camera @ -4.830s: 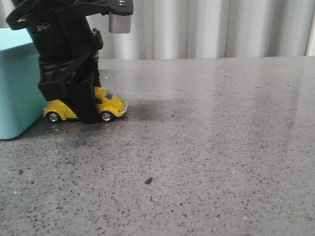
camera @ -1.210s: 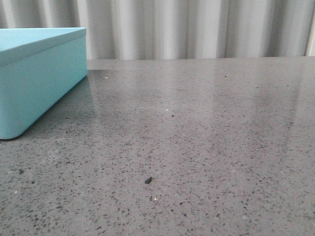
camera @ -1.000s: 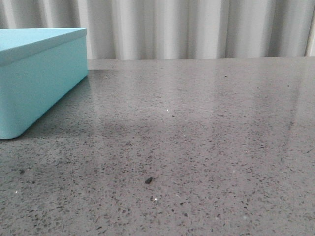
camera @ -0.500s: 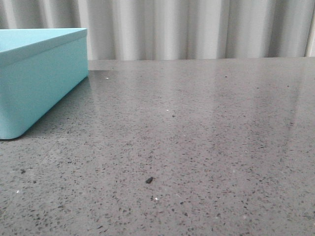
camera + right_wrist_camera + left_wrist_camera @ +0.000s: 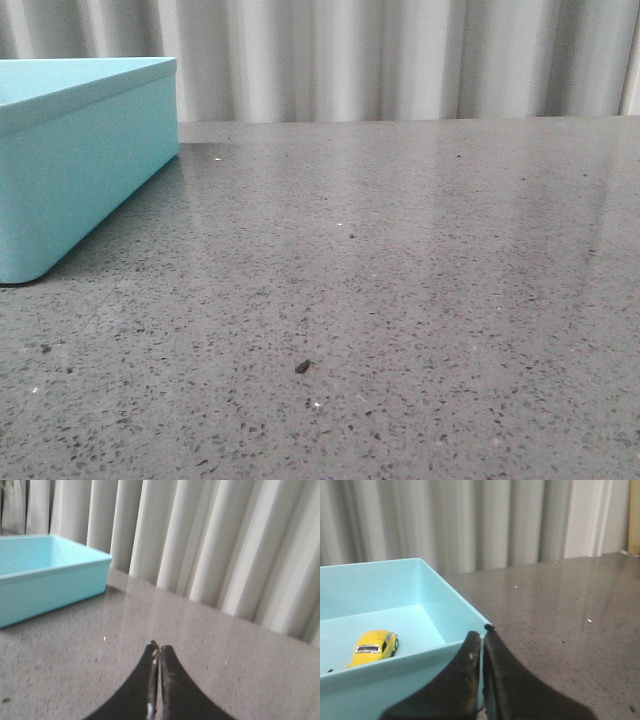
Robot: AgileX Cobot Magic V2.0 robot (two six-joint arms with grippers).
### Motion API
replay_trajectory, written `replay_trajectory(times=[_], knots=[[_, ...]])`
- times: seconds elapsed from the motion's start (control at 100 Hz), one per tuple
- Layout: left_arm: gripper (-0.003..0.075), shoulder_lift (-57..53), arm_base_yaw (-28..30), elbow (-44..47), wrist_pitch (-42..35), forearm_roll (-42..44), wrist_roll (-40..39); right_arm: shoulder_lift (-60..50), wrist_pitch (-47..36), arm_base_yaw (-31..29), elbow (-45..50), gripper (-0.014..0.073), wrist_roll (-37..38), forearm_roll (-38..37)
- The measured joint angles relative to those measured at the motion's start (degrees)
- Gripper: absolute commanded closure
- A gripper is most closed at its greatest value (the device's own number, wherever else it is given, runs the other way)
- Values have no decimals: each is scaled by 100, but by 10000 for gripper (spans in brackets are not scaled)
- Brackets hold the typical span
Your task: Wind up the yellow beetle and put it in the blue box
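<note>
Front view: the blue box fills the upper left on the grey table; neither arm shows, and the box wall hides its contents.

Left wrist view: the yellow beetle rests on the box floor at lower left, so storing looks done. The left end effector, pressed together and empty, hovers over the near wall.

Right wrist view: the right end effector, bottom centre, is pressed together, idle above bare table.
</note>
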Motion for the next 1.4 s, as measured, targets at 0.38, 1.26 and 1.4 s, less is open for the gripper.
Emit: replay_trajectory(times=[0.38,1.26,1.4], knots=[[741,0,0,957,-1234,-185,0,0,-1702,0,1491,636,0,0],[741,0,0,1320,-1565,18,0,0,-1953,0,1664,636,0,0],[741,-3,0,1427,-1533,682,0,0,-1953,0,1664,636,0,0]])
